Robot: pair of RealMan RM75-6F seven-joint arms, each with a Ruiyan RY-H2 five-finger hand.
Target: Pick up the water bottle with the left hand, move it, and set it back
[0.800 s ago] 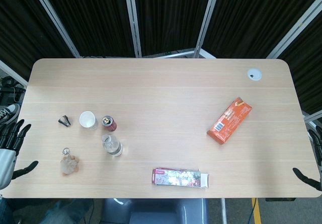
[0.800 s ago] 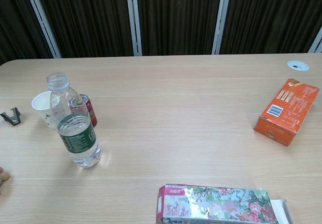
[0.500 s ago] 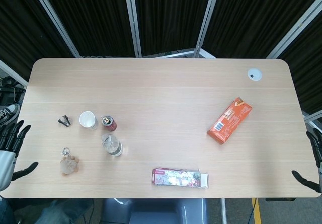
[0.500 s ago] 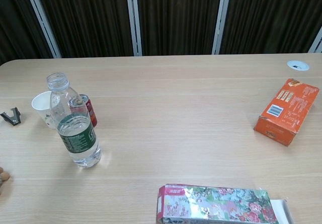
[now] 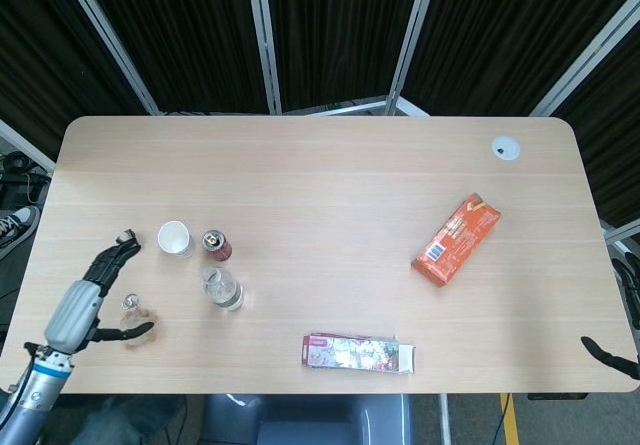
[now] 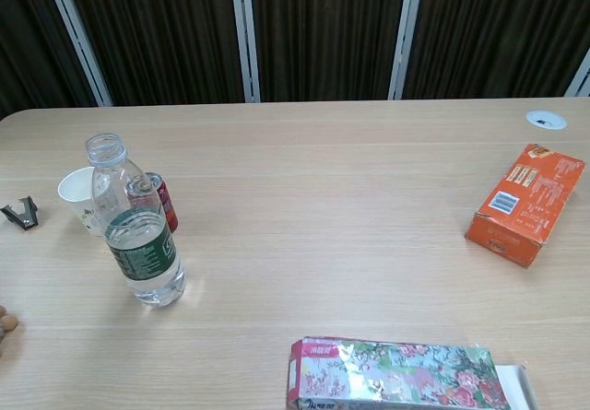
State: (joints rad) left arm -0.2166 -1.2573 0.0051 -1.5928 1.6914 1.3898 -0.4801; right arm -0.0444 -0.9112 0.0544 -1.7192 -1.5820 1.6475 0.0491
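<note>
The clear water bottle [image 5: 222,288] with a green label stands upright and uncapped at the table's left front, also in the chest view [image 6: 138,235]. My left hand [image 5: 95,287] hovers over the table to the bottle's left, well apart from it, fingers spread and holding nothing. Its fingertips reach toward a black clip [image 5: 128,236]. The chest view does not show this hand. My right hand [image 5: 608,353] shows only as dark fingers at the table's right front corner, spread and empty.
A white paper cup [image 5: 175,238] and a red can [image 5: 216,244] stand just behind the bottle. A tan crumpled lump [image 5: 140,327] and a small round cap [image 5: 130,301] lie by my left hand. An orange box [image 5: 456,239] lies right, a floral pack [image 5: 358,353] front centre.
My left hand has swung in from beyond the table's left edge, coming over the tabletop toward the clip and lump. The bottle has not moved.
</note>
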